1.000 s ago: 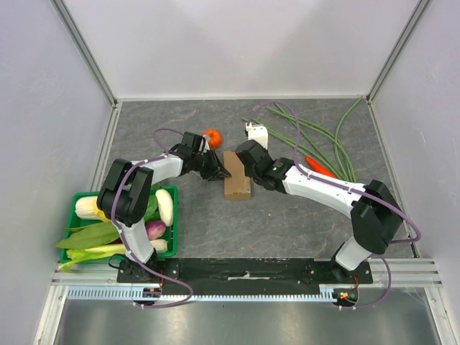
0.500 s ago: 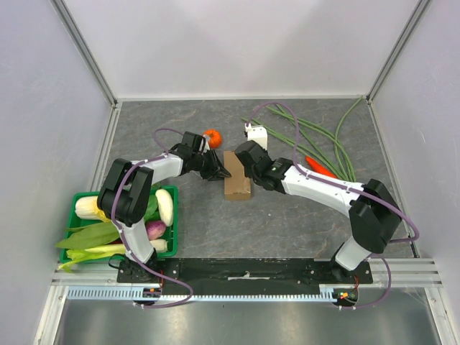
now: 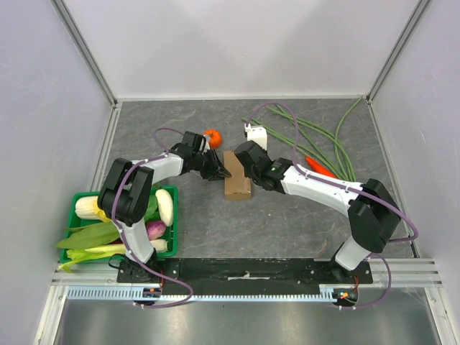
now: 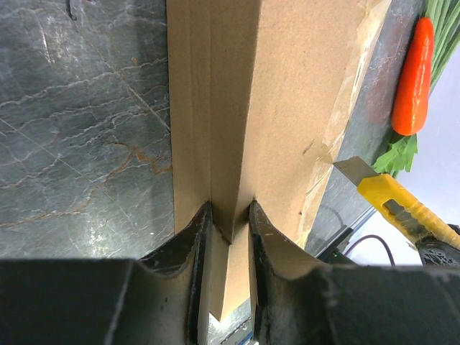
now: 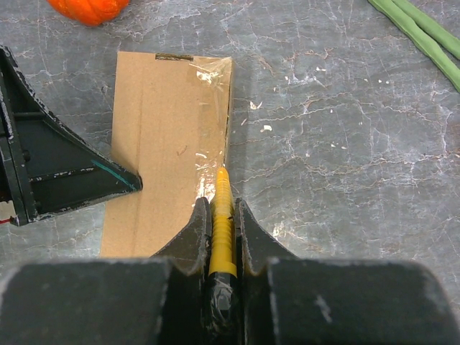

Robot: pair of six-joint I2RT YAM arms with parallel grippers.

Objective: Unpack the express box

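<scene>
Jaws clenched: our left gripper (image 4: 228,219) pinches a flap of the express box (image 5: 162,136), while our right gripper (image 5: 218,215) clamps a yellow utility knife (image 5: 222,190), blade at the box's taped edge.

the yellow knife (image 5: 222,237) is sitting between the right gripper's (image 5: 220,206) fingers, with its handle showing. whether its blade is touching the express box (image 5: 165,144) is too small to tell. beyond the fingers, the top edge is cutting off the small pumpkin. the left gripper's (image 4: 228,210) fingers are covering the pinched box edge.
</scene>
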